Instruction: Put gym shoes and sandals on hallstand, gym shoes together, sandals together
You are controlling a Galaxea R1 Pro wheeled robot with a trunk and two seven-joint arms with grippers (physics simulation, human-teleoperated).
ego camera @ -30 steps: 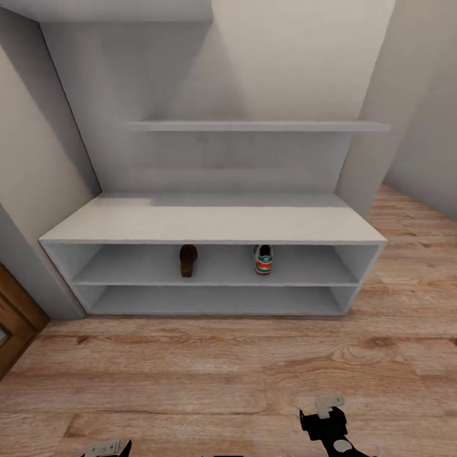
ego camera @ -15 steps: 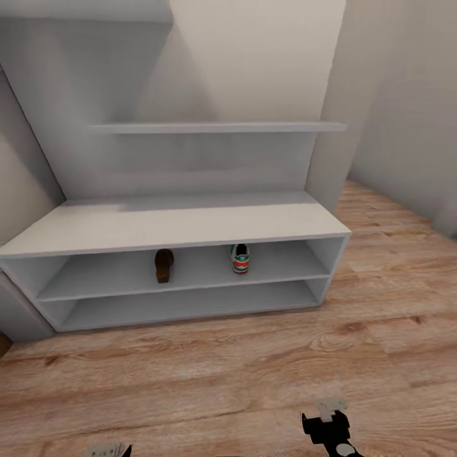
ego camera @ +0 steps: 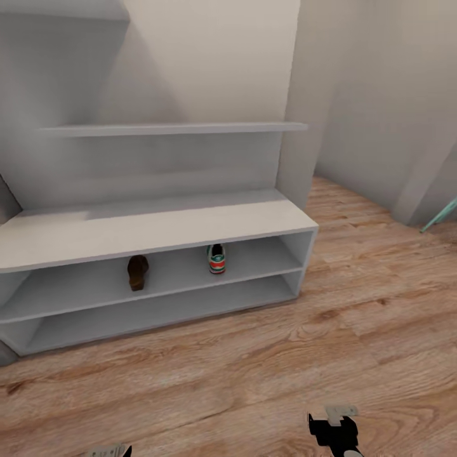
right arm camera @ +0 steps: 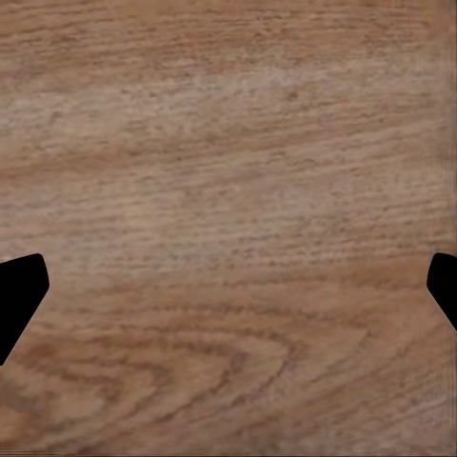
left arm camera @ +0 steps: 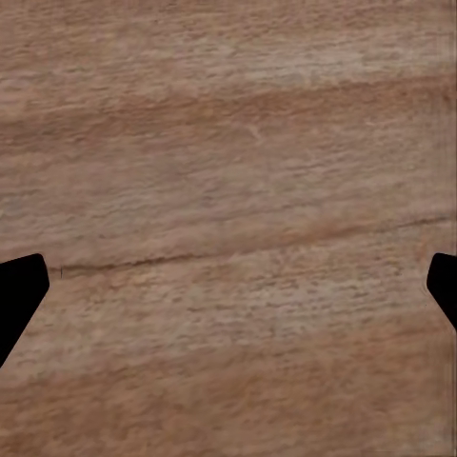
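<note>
The pale grey hallstand stands against the wall in the head view. On its upper open shelf sit one dark brown sandal and, apart to its right, one white gym shoe with green stripes and a red heel. The other shoe and sandal are out of view. My right gripper hangs low near the bottom edge over the wood floor, far from the rack. In both wrist views, my left gripper and my right gripper stand open over bare planks, holding nothing.
A floating wall shelf runs above the bench. The lower shoe shelf holds nothing. A corridor opening runs off to the right past the wall corner. A teal edge shows at the far right.
The whole view has swung to the right, so the hallstand and its shoes now sit further left in the picture. The sandal and gym shoe stay put on the shelf.
</note>
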